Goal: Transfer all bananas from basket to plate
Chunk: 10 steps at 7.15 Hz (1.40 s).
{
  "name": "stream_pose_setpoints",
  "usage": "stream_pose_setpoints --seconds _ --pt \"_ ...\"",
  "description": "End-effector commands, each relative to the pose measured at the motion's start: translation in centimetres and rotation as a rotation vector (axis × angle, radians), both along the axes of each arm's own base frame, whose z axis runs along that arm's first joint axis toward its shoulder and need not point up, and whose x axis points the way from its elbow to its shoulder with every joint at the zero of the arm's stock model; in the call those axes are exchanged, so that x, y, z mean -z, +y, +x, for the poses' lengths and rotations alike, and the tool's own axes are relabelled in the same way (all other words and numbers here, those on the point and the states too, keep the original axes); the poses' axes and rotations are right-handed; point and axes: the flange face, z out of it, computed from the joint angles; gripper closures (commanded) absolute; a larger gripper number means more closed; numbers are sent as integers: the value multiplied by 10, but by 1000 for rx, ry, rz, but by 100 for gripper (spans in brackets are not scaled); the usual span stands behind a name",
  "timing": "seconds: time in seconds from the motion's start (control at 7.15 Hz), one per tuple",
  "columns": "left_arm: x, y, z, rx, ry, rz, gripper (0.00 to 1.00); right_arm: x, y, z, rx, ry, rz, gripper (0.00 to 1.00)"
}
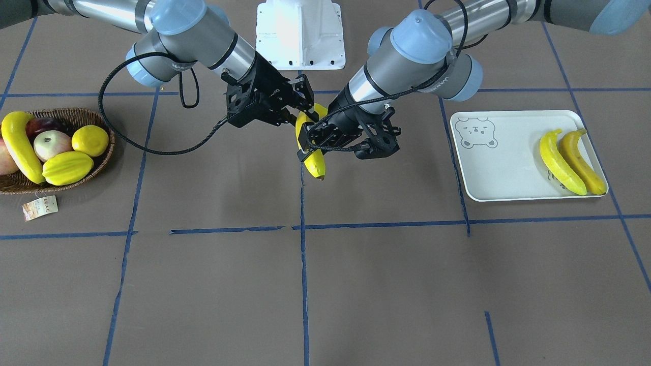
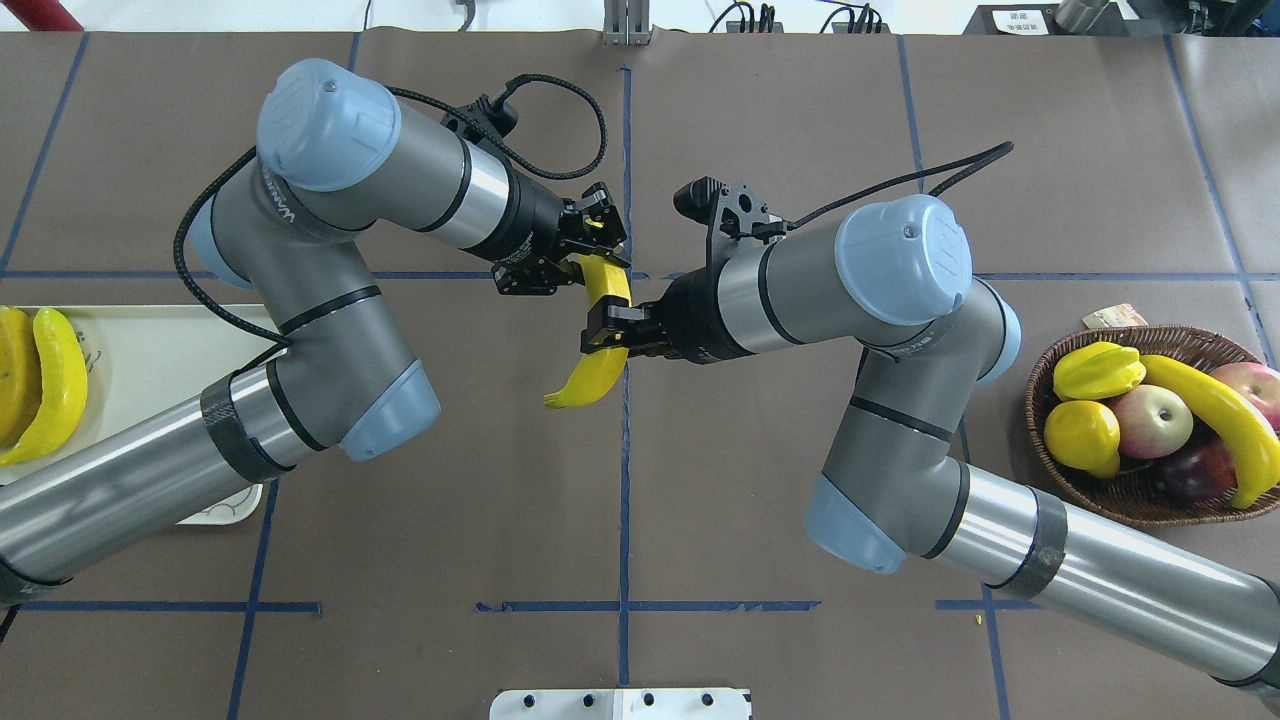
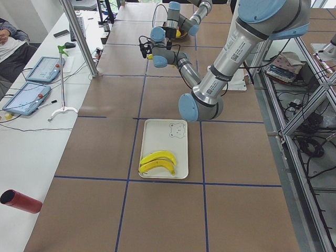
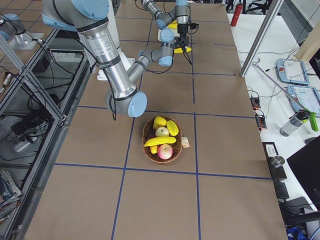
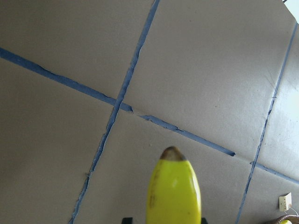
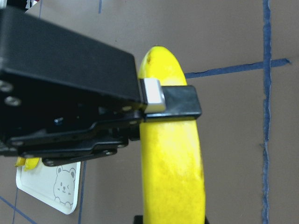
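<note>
Roughly halfway, by my count. The desk (image 1: 356,284) has the plate (image 1: 503,168) over on the robot's left and the basket (image 1: 101,165) over on its right. They're well apart, so my guess is each banana gets passed from arm to arm in the middle.

Plate: two are already there, both yellow bananas. They lie side by side and touching, at the end away from the bear drawing.

Basket: one last banana (image 1: 20,147) lies along its outer edge, up against the apples (image 1: 51,145). The lemon (image 1: 90,140) and starfruit (image 1: 67,168) can stay where they are.

Middle: the held banana (image 2: 595,375) is up off the desk, over the blue tape line (image 1: 303,264) between basket and plate. The right gripper (image 2: 603,335) looks to have its jaws clamped on one stretch of it. The left gripper (image 1: 309,145) has its jaws on another stretch, and the right wrist view shows one left finger pressed flat across the peel. So both look closed on the same banana. I can't tell which one is actually carrying the weight.

What's left, as I read it: the right one lets go, the left one takes this banana over to the plate, and then it all gets done again for the basket one. So two down, one in transit, one untouched.
</note>
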Motion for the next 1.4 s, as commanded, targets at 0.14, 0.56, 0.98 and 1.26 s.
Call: stream_pose_setpoints --seconds 0.14,0.56,0.98,1.26 --pt "-1 -3 -5 10 3 -8 100 9 -4 4 -15 -20 -56 1" --pt "-8 -7 -12 23 -3 -21 100 6 -27 21 -56 4 -75 0" --pt "-105 -33 -59 94 -114 -105 100 -19 -68 46 -41 207 -146 0" --pt "-175 -55 -124 189 -198 -191 100 -30 -82 70 -21 351 -171 0"
